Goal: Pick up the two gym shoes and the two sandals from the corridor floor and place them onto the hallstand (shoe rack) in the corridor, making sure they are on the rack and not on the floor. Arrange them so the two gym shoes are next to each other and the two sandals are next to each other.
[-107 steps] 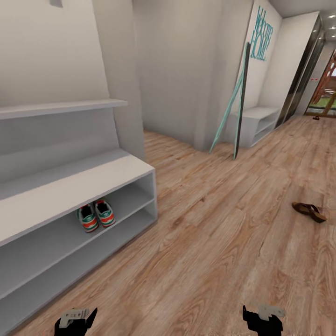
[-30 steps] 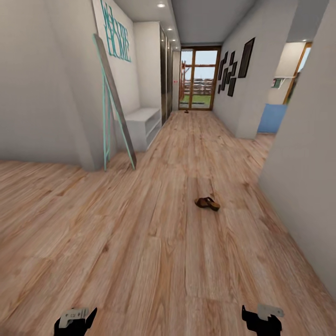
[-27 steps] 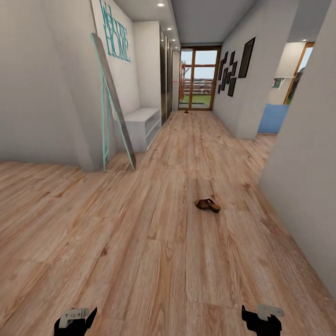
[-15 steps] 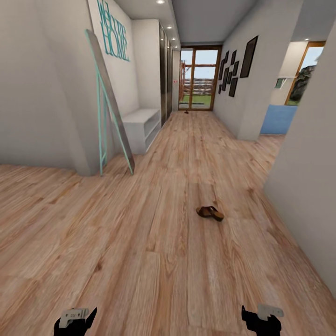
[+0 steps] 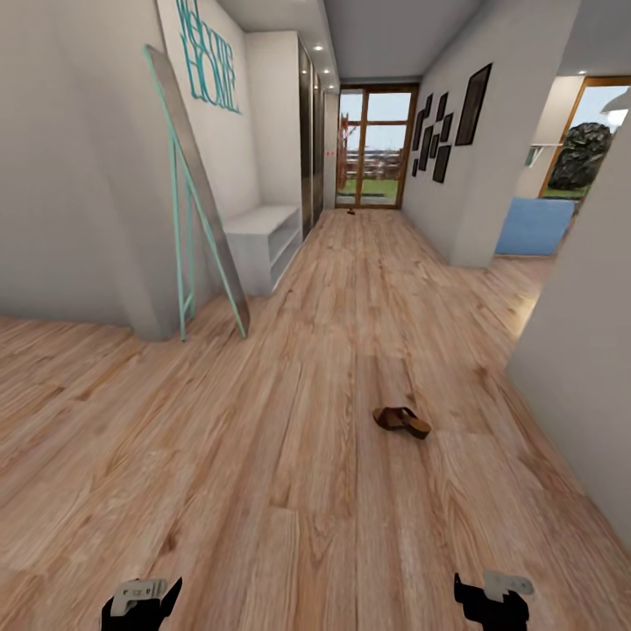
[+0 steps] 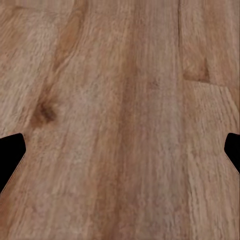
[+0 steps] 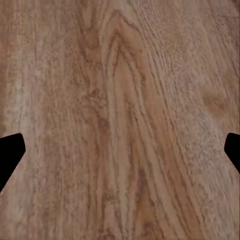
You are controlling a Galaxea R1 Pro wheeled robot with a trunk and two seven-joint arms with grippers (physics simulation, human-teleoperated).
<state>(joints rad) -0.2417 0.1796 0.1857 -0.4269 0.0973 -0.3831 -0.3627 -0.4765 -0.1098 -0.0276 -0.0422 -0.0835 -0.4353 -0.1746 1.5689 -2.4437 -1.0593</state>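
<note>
- Floor (image 5: 289, 421): wood-plank laminate, light brown, visible grain and knots, faint satin sheen.
- Sandal (image 5: 401, 421): brown, leather-like, matt.
- Walls (image 5: 70, 175): plain, matt, off-white.
- Shelf unit (image 5: 263, 241): smooth, whitish, matt.
- Leaning mirror (image 5: 197, 188): teal frame, dull grey face.
- Far door (image 5: 375, 145): wood frame, glass panes.

Sandal (image 5: 401, 421): 1 brown leather open sandal with a tan footbed, flat and low, lay sole-down on the corridor floor (image 5: 263, 456), right of centre at middle distance, its length angled across the planks, clear of both walls.

Second small dark item (image 5: 350, 210): lay on the floor at the far end of the corridor, just before the glazed door; too small to identify.

Corridor floor: light brown wood-plank laminate with visible grain, planks running towards the far door; seen close in both wrist views (image 6: 120, 120) (image 7: 120, 120).
</note>
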